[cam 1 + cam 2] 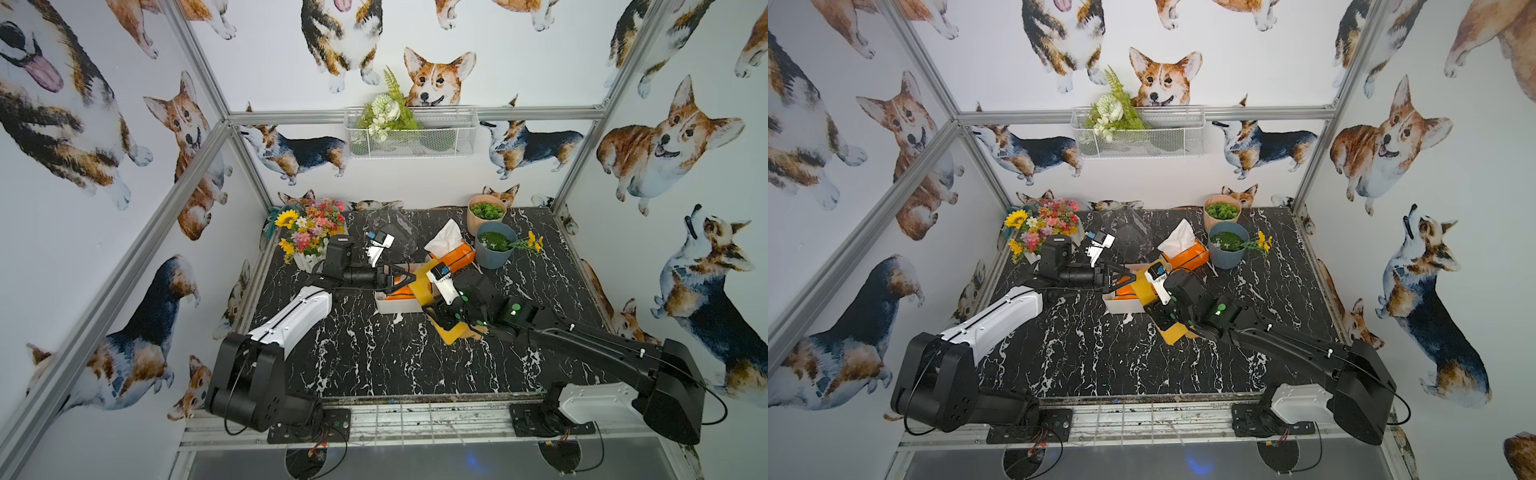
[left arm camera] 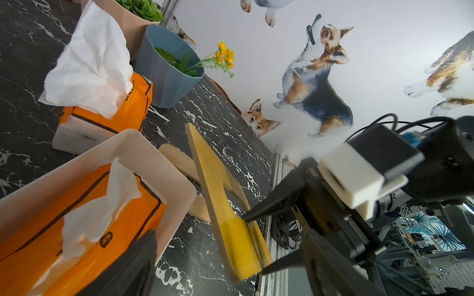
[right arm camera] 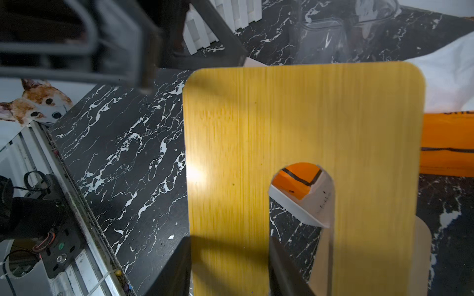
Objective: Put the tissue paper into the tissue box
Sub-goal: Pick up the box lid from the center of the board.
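Tissue paper, as an orange soft pack [image 2: 48, 220] with a white sheet pulled up from its top, already lies inside the white tissue box [image 1: 390, 306] at mid-bench. By my reading the pack is in and only the closing remains.

The right end effector [image 2: 254, 246] is clamped on the near end of the yellow slotted lid [image 3: 256, 153], beside the slot. It holds the lid tilted up and off to the right of the box, probably so the open top stays clear while the pack is settled. The slot is likely meant to pass the loose sheet when the lid goes on.

The left end effector [image 1: 401, 277] hangs over the left part of the box. Both of its fingers [image 2: 128, 266] show in the left wrist view, standing wide apart, and nothing is seen in it. It probably sits there to tuck or steady the pack.

A second orange pack [image 1: 453, 257] with a tall tissue plume lies farther right, just beside the blue pot [image 1: 492, 259], clear of the work.
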Action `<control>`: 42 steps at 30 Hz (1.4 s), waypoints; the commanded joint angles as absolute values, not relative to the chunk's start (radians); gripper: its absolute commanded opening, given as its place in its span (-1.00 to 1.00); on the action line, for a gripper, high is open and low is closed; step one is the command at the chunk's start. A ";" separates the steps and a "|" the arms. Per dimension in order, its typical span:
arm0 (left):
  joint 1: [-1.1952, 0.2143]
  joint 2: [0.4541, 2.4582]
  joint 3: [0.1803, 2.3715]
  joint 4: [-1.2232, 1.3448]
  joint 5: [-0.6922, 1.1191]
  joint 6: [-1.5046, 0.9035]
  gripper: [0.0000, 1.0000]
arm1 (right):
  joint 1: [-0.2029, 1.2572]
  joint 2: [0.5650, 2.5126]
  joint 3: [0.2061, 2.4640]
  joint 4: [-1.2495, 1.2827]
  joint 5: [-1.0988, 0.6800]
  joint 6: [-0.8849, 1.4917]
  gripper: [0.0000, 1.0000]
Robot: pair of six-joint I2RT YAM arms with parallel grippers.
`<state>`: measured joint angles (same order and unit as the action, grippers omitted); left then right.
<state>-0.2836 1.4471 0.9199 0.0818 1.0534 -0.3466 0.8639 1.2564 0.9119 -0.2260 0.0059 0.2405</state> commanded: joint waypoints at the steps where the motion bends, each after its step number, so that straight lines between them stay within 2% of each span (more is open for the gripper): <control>1: -0.289 1.479 0.947 -0.009 1.080 -0.308 0.68 | 0.889 1.270 0.913 -0.156 0.040 0.186 -0.84; 4: -0.293 1.502 0.961 -0.043 1.083 -0.299 0.54 | 0.913 1.288 0.916 -0.146 0.054 0.170 -0.85; 8: -0.296 1.520 0.971 -0.052 1.107 -0.303 0.13 | 0.931 1.320 0.925 -0.138 0.064 0.156 -0.85; 10: -0.297 1.525 0.971 -0.053 1.111 -0.304 -0.13 | 0.939 1.335 0.931 -0.139 0.070 0.151 -0.85; 15: -0.299 1.543 0.980 -0.069 1.125 -0.304 -0.93 | 0.947 1.353 0.936 -0.123 0.085 0.149 -0.85; 16: -0.299 1.545 0.982 -0.072 1.127 -0.304 -1.00 | 0.948 1.353 0.935 -0.118 0.087 0.150 -0.85; 21: -0.299 1.546 0.985 -0.073 1.142 -0.302 -1.00 | 0.951 1.345 0.933 -0.104 0.116 0.160 -0.69; 27: -0.282 1.530 0.965 0.009 1.174 -0.368 -1.00 | 0.951 1.248 0.901 -0.044 0.117 0.229 -0.15; 31: -0.237 1.517 0.911 0.229 1.204 -0.563 -1.00 | 0.951 1.111 0.819 0.063 0.119 0.323 0.08; 33: -0.209 1.511 0.874 0.386 1.197 -0.703 -1.00 | 0.950 1.034 0.769 0.115 0.118 0.364 0.12; 36: -0.165 1.505 0.800 0.710 1.180 -0.975 -1.00 | 0.941 0.939 0.702 0.178 0.122 0.444 0.24; 37: -0.148 1.505 0.777 0.816 1.167 -1.067 -1.00 | 0.932 0.907 0.678 0.198 0.130 0.482 0.36; 40: -0.105 1.508 0.706 1.067 1.104 -1.296 -1.00 | 0.864 0.823 0.593 0.268 0.114 0.630 0.58; 42: -0.086 1.525 0.658 1.231 1.054 -1.440 -1.00 | 0.778 0.787 0.523 0.356 0.019 0.739 0.64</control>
